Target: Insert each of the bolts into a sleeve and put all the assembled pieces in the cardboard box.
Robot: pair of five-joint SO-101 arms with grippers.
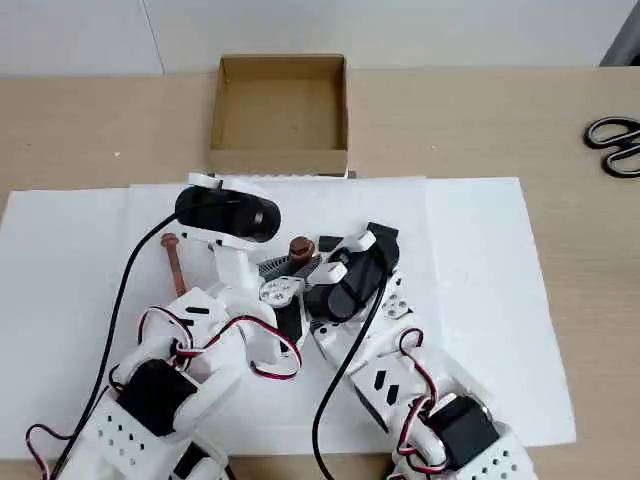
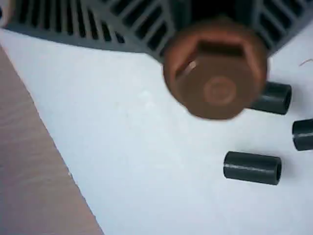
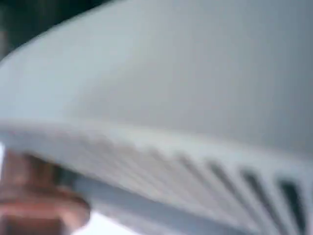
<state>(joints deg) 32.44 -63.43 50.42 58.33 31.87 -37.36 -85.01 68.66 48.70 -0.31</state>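
While the left gripper [image 1: 290, 262] clamps a brown bolt [image 1: 300, 247] head over the white paper, insertion seems in hand, and next its shaft needs lining up with a loose sleeve [image 2: 252, 168].

White paper sheet [image 1: 480, 300], wooden table [image 1: 480, 120], apparently scissors [image 1: 615, 145] at edge

You're at a lab-style workbench. The signs are a wood-grain table [image 1: 500, 110] against a plain white wall [image 1: 400, 30], a white paper sheet [image 1: 480, 300] as work mat, scissors [image 1: 612, 142] by the table's right edge and a cardboard box [image 1: 280, 160] at its far edge.
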